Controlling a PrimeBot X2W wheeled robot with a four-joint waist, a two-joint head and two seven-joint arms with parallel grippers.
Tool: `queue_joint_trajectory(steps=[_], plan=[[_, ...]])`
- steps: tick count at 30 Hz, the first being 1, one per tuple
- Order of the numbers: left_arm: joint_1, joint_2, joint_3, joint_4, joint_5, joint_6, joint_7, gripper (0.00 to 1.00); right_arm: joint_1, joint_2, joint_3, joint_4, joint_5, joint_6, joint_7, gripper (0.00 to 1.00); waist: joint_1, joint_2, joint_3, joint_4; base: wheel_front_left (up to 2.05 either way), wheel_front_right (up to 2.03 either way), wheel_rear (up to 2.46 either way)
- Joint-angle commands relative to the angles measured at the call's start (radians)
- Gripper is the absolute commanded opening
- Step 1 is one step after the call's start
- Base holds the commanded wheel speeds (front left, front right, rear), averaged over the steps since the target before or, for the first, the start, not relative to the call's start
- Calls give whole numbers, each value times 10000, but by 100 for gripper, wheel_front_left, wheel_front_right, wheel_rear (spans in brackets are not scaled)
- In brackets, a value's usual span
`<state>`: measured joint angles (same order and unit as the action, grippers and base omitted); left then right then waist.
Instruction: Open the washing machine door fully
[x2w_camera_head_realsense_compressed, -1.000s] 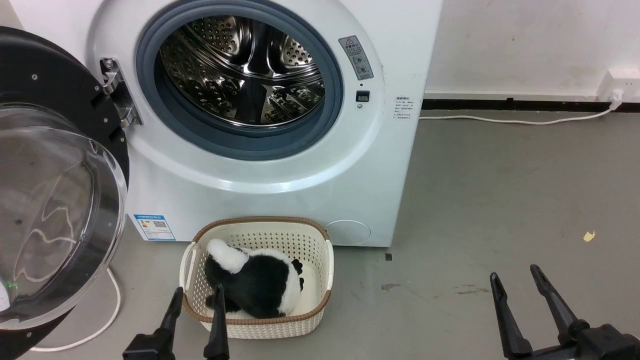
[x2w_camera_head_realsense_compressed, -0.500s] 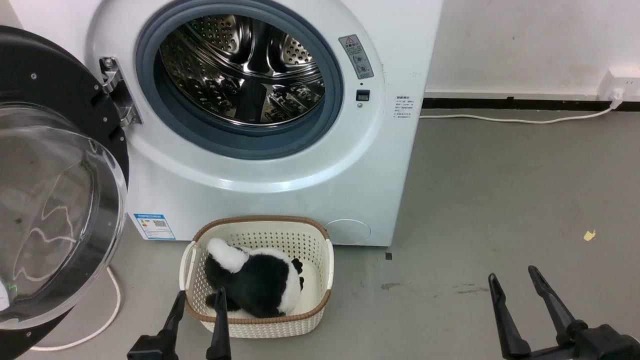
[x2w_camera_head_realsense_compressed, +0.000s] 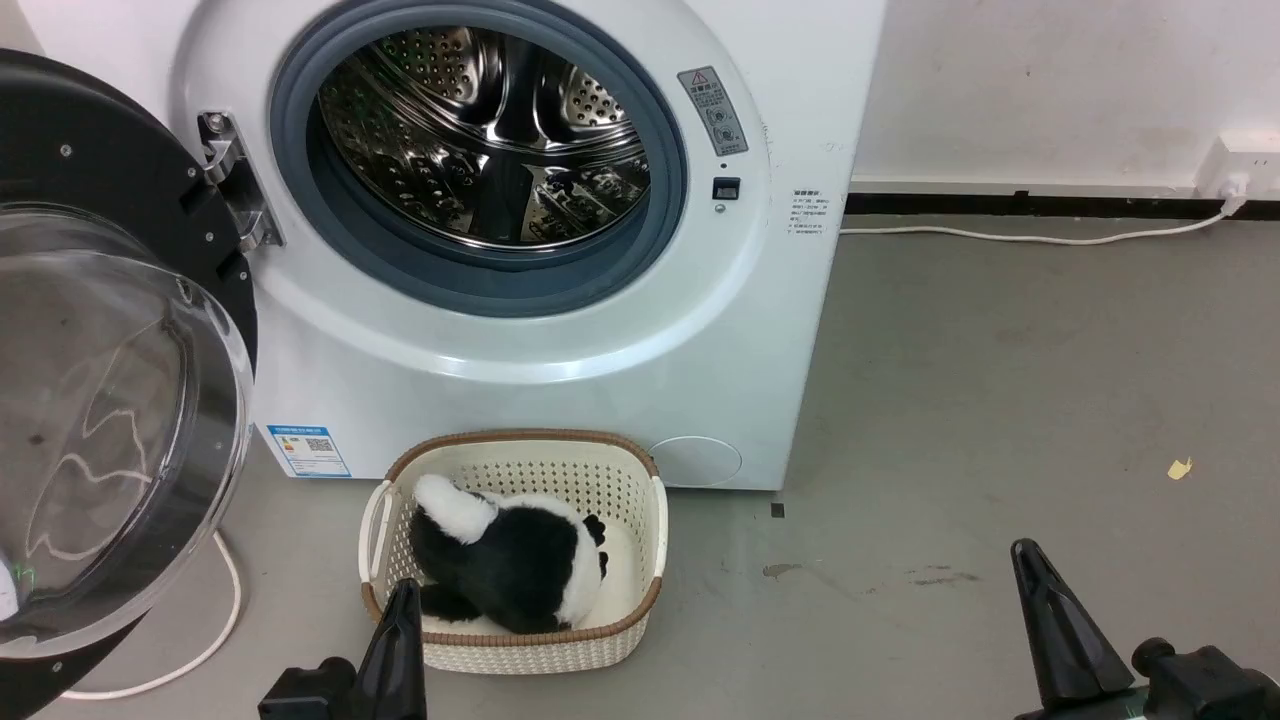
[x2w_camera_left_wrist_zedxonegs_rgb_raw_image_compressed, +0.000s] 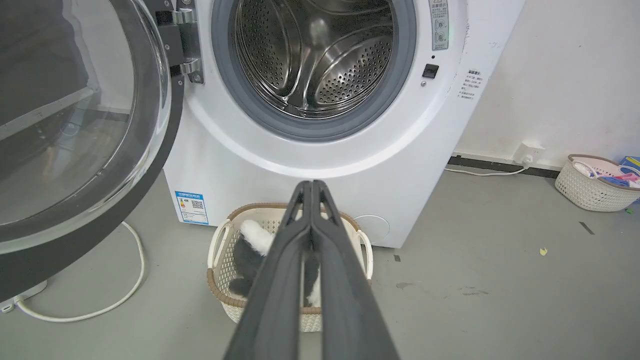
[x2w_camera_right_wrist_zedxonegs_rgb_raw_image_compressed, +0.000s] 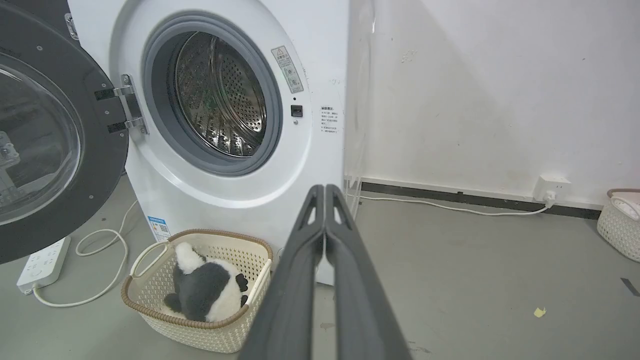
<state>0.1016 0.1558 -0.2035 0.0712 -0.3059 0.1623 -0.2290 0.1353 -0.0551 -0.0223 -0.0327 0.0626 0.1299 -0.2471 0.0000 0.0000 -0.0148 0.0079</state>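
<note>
Grey floor (x2w_camera_head_realsense_compressed: 1000, 380) meets a white wall (x2w_camera_head_realsense_compressed: 1050, 90) behind the washing machine (x2w_camera_head_realsense_compressed: 560, 380). The washing machine door (x2w_camera_head_realsense_compressed: 110, 420) hangs wide open at its left; left gripper (x2w_camera_head_realsense_compressed: 403, 605) and right gripper (x2w_camera_head_realsense_compressed: 1035, 580), before it, are closed, empty.

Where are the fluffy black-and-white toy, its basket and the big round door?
black-and-white plush toy (x2w_camera_head_realsense_compressed: 510, 575): head view, on its black back.
cream basket (x2w_camera_head_realsense_compressed: 540, 652): head view, on its front wall.
washing machine door (x2w_camera_head_realsense_compressed: 110, 400): head view, on the clear glass bowl.
</note>
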Motion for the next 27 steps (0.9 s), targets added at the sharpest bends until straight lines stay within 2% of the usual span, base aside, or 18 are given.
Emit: queue_joint_trajectory(steps=[1, 27], plan=[[-52, -30, 71, -31, 117, -64, 33, 0, -61, 2, 8, 17, -30, 0, 33, 0, 0, 0, 1, -1, 0, 0, 0], [-263, -254, 501, -180, 761, -405, 527, 0, -344, 13, 55, 85, -160, 2, 566, 0, 0, 0, 33, -18, 0, 0, 0]])
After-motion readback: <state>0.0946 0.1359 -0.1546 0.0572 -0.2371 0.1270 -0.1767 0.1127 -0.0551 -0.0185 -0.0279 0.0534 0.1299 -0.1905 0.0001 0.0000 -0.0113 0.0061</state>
